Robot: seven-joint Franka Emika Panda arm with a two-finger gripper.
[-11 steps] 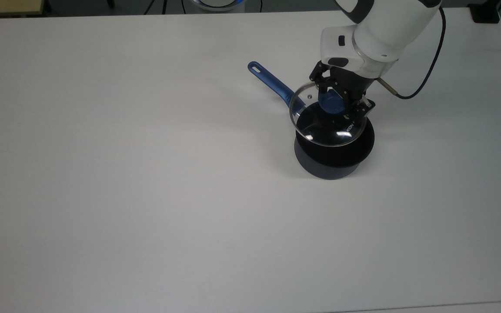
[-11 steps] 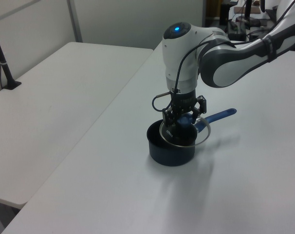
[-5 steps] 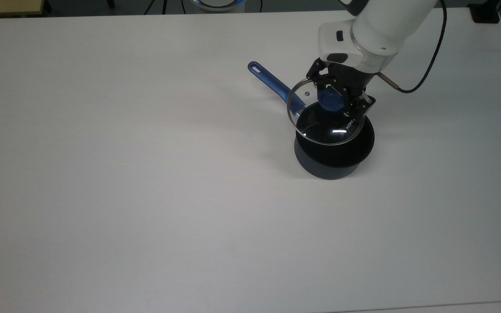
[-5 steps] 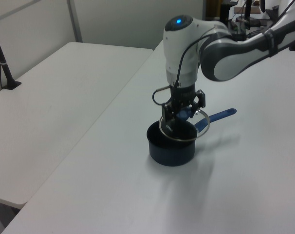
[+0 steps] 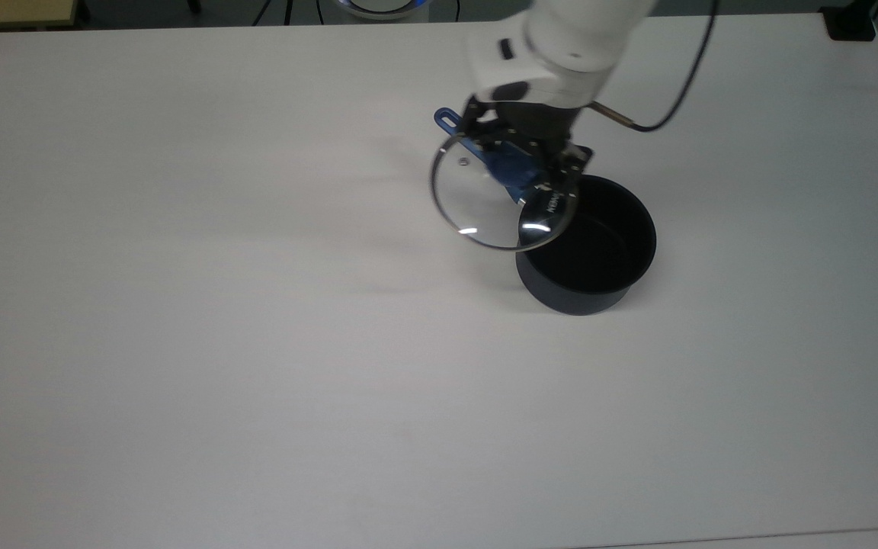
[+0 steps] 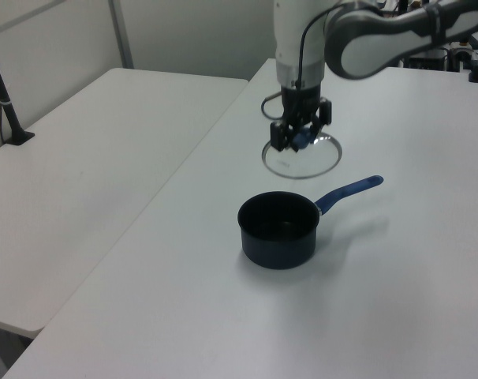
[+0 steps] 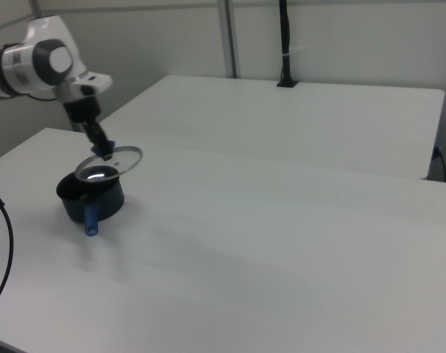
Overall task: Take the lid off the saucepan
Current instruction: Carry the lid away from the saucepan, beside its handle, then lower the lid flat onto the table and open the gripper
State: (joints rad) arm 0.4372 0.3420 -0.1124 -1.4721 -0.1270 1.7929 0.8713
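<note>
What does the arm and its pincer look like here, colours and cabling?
The arm has glossy white shells with dark grey joint sections. The pincer is black, under a white wrist block. A thin dark cable loops from the wrist, ending in a metal plug.

The clear glass lid [image 5: 494, 200] hangs tilted in the air, clear of the open dark saucepan [image 5: 586, 255] standing upright.

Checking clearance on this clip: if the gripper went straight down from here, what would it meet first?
Probably the saucepan. The gripper, shut on the lid, seems to hold it partly over the pot, though depth is uncertain.
</note>
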